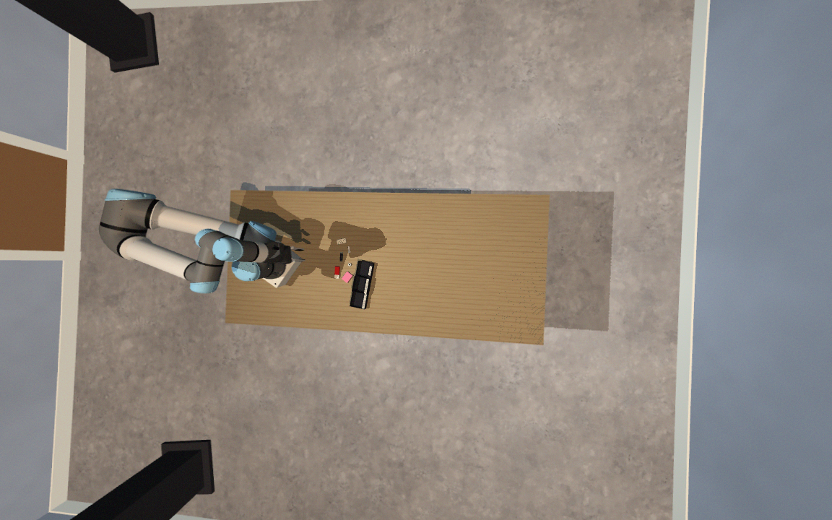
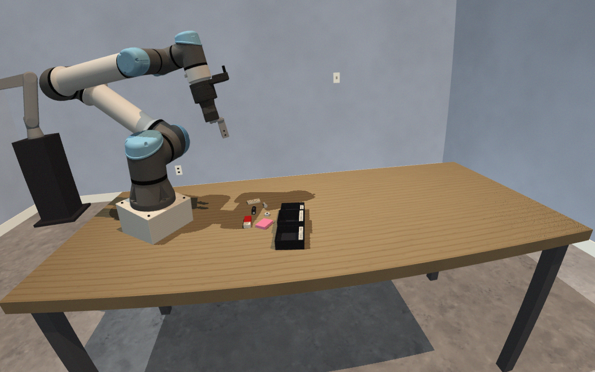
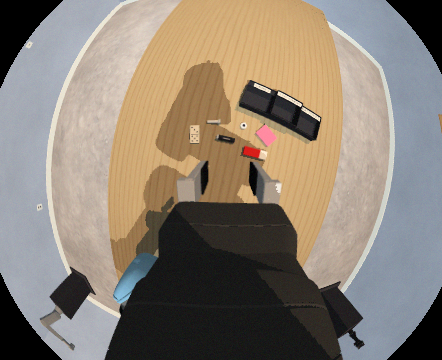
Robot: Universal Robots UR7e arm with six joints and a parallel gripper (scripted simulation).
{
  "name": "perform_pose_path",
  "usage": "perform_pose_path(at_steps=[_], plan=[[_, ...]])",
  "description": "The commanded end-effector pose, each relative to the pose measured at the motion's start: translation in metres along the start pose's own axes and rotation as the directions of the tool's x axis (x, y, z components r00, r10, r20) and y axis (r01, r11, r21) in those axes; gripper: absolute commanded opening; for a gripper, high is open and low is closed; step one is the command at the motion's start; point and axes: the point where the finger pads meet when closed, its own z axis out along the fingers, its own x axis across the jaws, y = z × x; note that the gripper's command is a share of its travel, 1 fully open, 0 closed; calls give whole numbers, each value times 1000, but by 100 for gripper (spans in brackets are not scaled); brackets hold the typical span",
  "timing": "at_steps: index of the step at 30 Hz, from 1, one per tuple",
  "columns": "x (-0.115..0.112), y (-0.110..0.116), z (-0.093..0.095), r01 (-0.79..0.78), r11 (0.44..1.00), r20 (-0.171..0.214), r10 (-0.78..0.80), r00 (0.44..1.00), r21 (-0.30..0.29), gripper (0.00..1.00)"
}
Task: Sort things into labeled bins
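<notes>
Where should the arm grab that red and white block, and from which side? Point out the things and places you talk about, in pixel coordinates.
Probably its red middle, from above, fingers across the two long sides: the red and white block [image 1: 336, 271] [image 2: 247, 221] [image 3: 254, 152] lies flat and is longer than wide.

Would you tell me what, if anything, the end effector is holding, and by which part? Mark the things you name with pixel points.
Nothing; the end effector [image 2: 224, 130] [image 3: 228, 171] is open.

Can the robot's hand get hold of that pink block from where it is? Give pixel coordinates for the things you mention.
Probably, though not without moving: the hand [image 2: 223, 128] [image 3: 228, 171] is well above the table. It looks open, with nothing between its fingers, and nothing lies on top of the pink block [image 1: 347, 276] [image 2: 264, 223] [image 3: 266, 135].
</notes>
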Motion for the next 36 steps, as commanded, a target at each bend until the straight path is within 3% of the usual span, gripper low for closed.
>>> perform_pose_path(at_steps=[1, 8, 13, 14, 16, 30, 36], plan=[[-3, 7, 39, -1, 1000, 1, 1, 1000, -1, 31], [-7, 16, 87, -1, 1000, 3, 1, 1000, -5, 31], [-7, 16, 86, -1, 1000, 3, 1, 1000, -5, 31], [-1, 10, 88, 49, 999, 8, -48, 999, -3, 31], [-9, 14, 73, 149, 989, 13, -149, 989, -17, 31], [-8, 5, 71, 367, 930, 27, -366, 930, -28, 31], [-7, 0, 69, 502, 864, 38, -501, 865, -29, 31]])
